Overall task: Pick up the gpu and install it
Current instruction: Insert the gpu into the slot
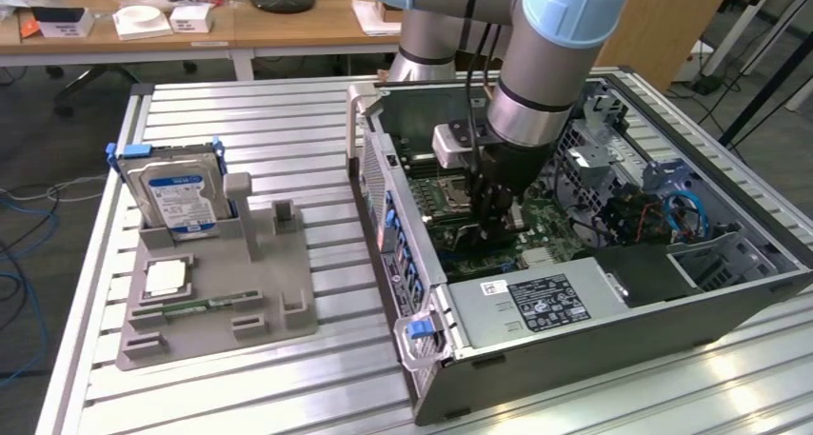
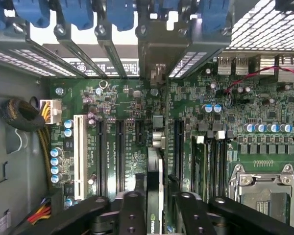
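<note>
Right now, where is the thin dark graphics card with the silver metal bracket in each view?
Exterior view: thin dark graphics card below the black gripper, inside the open grey computer case, largely hidden.
Wrist view: the card stands edge-on between the gripper fingers, over the green motherboard.
Shared landmark: silver processor socket.

A ribbed metal surface (image 1: 280, 107) carries a grey holder block (image 1: 216, 292) (with a blue-labelled hard drive (image 1: 178, 192) standing upright in it) on the exterior view's left and, just beside it, an open computer case (image 1: 572, 359).
</note>
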`<state>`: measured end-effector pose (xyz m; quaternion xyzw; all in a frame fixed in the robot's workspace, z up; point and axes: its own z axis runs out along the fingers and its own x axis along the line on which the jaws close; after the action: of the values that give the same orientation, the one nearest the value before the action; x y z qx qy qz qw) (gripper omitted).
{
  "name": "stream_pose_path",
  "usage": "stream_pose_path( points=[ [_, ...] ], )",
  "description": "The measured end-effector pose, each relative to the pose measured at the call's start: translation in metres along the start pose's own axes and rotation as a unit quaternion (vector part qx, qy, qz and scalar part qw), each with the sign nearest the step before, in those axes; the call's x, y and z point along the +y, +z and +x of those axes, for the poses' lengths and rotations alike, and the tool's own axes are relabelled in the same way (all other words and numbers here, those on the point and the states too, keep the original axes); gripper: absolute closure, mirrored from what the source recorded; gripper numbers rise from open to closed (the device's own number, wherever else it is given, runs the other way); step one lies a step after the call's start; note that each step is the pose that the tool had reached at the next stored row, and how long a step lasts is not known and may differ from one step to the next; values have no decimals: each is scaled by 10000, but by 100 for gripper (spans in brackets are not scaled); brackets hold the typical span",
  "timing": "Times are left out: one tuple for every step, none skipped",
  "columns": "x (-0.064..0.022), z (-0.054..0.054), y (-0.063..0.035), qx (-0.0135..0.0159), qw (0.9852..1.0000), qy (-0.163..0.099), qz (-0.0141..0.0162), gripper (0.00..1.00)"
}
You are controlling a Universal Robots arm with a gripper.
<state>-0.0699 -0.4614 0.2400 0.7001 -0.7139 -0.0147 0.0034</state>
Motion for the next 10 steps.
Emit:
stream_pose_path(
  points=[
    [0, 0, -4, 5, 10000, 0, -3, 67],
    [0, 1, -4, 5, 10000, -1, -2, 61],
    [0, 1, -5, 6, 10000, -1, -3, 55],
    [-1, 1, -5, 6, 10000, -1, -3, 55],
    [-1, 1, -5, 6, 10000, -1, -3, 55],
    [0, 1, -6, 6, 10000, -1, -3, 49],
    [0, 1, -18, 8, 10000, -1, -3, 49],
    [0, 1, -35, 7, 10000, -1, -2, 49],
    [1, 0, -71, 8, 10000, -1, -2, 49],
    [2, 0, -108, 6, 10000, 0, -2, 49]
  ],
)
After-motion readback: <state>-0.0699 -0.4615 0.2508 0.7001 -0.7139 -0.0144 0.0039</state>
